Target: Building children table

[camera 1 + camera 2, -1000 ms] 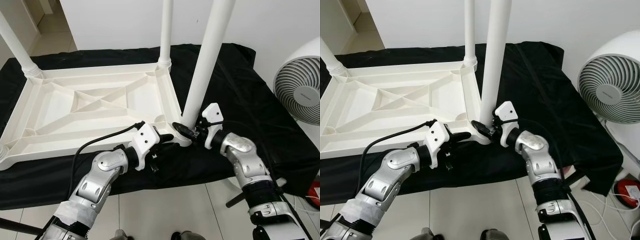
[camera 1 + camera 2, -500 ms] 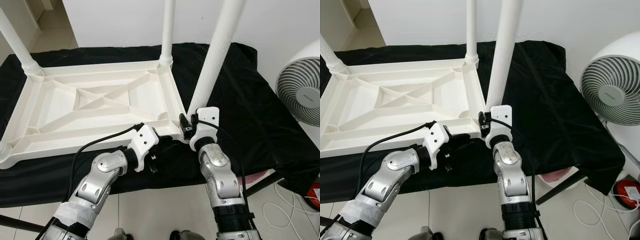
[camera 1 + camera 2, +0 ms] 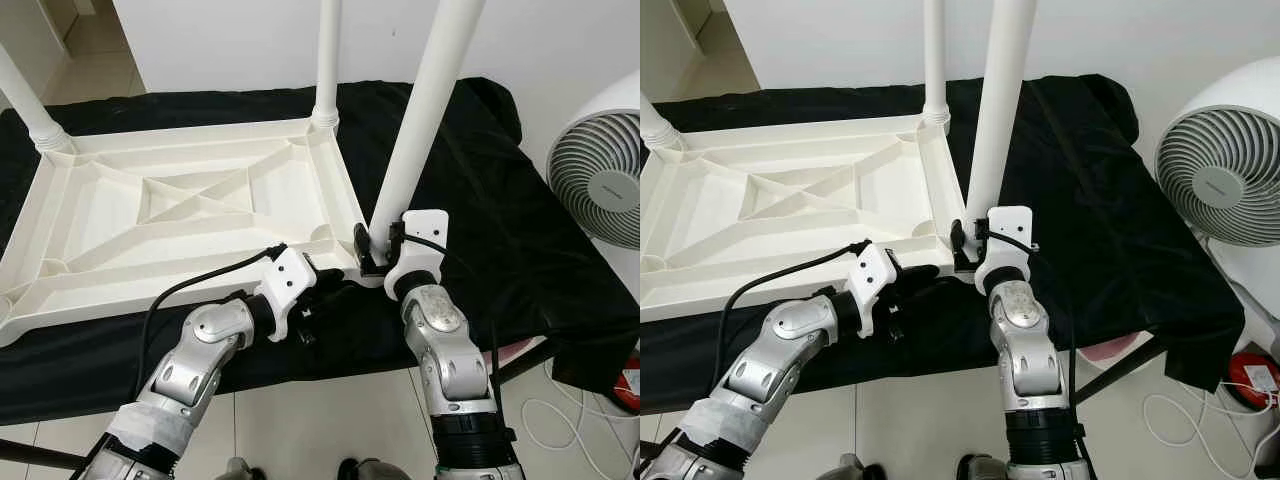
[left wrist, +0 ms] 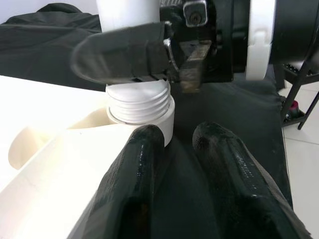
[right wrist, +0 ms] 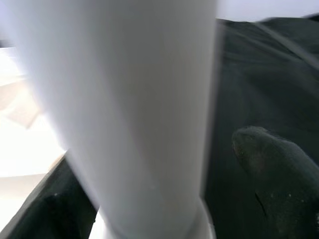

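Observation:
A white children's table [image 3: 190, 200] lies upside down on a black cloth [image 3: 480, 200]. Its near right leg [image 3: 425, 110] stands in the corner socket, and thread shows at the leg's base [image 4: 139, 107]. My right gripper [image 3: 372, 250] is open around this leg just above the socket, with the leg [image 5: 134, 99] between its fingers [image 5: 274, 159]. My left gripper [image 3: 325, 290] rests at the table's near edge beside that corner. Its fingers [image 4: 144, 149] are slightly apart over the cloth with nothing between them, and one touches the rim.
Two more legs stand upright at the far right corner [image 3: 327, 60] and the far left corner [image 3: 25, 100]. A white fan [image 3: 600, 170] stands on the floor to the right. Pale floor tiles [image 3: 330, 420] lie below the cloth's near edge.
My right arm has swung from the right side round to the front, turning its gripper about the leg's base while staying on it. The left arm has held still.

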You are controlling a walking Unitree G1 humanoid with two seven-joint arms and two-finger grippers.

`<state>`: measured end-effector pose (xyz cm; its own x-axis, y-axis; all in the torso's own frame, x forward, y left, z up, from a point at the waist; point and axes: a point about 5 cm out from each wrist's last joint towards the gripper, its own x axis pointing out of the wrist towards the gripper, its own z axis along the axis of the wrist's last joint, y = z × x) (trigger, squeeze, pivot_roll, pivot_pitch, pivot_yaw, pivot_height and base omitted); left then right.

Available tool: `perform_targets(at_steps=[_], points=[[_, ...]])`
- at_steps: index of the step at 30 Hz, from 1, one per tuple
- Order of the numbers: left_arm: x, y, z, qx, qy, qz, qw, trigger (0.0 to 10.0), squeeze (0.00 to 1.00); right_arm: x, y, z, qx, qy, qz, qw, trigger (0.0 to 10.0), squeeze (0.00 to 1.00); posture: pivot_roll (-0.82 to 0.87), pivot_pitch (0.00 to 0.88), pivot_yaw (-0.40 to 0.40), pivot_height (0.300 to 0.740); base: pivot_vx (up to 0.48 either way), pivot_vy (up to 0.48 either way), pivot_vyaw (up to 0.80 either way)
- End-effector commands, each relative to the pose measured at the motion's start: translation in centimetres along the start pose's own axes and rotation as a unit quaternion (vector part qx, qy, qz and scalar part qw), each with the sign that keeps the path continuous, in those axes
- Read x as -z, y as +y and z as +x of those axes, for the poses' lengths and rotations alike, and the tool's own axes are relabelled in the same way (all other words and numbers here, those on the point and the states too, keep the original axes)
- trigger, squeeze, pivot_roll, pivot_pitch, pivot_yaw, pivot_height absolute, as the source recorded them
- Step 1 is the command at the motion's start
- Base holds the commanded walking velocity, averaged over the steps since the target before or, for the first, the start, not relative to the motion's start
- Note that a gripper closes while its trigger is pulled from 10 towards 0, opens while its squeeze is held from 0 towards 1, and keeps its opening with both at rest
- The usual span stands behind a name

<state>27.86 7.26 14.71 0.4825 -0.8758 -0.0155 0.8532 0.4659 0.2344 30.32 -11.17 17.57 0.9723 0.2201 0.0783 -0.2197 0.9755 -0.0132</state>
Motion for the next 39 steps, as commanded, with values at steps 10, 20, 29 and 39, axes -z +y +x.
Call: perform_targets(at_steps=[10,20,29,39], points=[[0.0,0.2,0.1,-0.001,-0.001,0.002,1.000,10.0,0.00,1.0,-2.5,0.5,-0.171,0.017,-0.084,0.982,10.0,0.00,-0.14,0.099,0.021,0.740,0.000,0.000,0.00],[-0.3,0.6,0.1,-0.006,-0.004,0.010,1.000,10.0,0.00,1.2,-3.5,2.7,-0.293,0.012,-0.130,0.947,10.0,0.00,-0.12,0.086,0.018,0.740,0.000,0.000,0.00],[-0.3,0.4,0.0,-0.009,-0.004,0.008,1.000,10.0,0.00,1.7,-3.6,3.4,-0.325,0.027,-0.145,0.934,0.0,0.00,-0.11,0.087,0.010,0.740,0.000,0.000,0.00],[-0.1,0.2,-0.1,-0.006,-0.001,0.007,1.000,10.0,0.00,2.7,-4.7,3.5,-0.321,0.038,-0.143,0.935,0.0,0.00,-0.11,0.092,0.014,0.740,0.000,0.000,0.00]])
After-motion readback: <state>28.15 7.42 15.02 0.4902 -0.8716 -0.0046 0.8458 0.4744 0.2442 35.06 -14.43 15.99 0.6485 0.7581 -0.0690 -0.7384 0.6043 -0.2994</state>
